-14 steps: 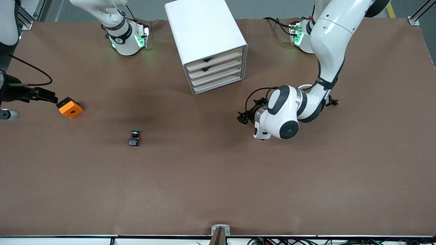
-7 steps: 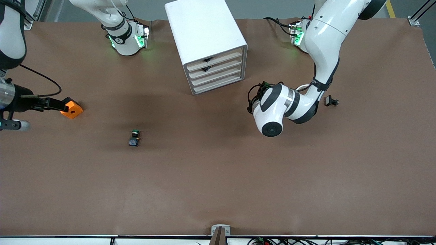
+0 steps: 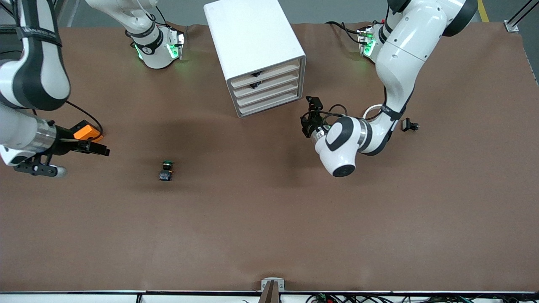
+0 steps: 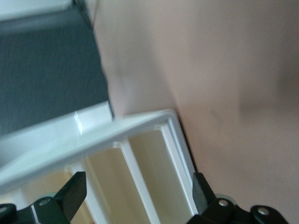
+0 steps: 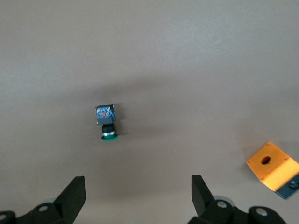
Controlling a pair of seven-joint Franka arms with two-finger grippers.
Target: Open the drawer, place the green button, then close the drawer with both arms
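The cabinet (image 3: 257, 54) stands on the brown surface (image 3: 269, 235) between the two arm bases, its four drawer fronts facing the front camera at a slant. The drawer (image 3: 266, 93), third from the top, is shut flush with the others.

The left tool (image 3: 310, 113) hangs just beside the cabinet's lower corner, toward the left arm's end of the surface, its fingers (image 4: 74, 191) spread wide with nothing between them. Its wrist view looks along the cabinet's cream drawer fronts (image 4: 140, 163).

The button (image 3: 166, 170) lies on its side on the open surface, nearer the front camera than the cabinet and well apart from it, green cap pointing toward the cabinet.

The right tool (image 3: 90, 147) is over the surface beside the orange cube (image 3: 86, 131), toward the right arm's end. Its fingers (image 5: 74, 193) stand apart and empty. In the right wrist view the button (image 5: 106, 122) and cube (image 5: 272, 166) both lie ahead, untouched.

A small black clip (image 3: 409, 125) and a white ring (image 3: 372, 111) lie near the left arm.
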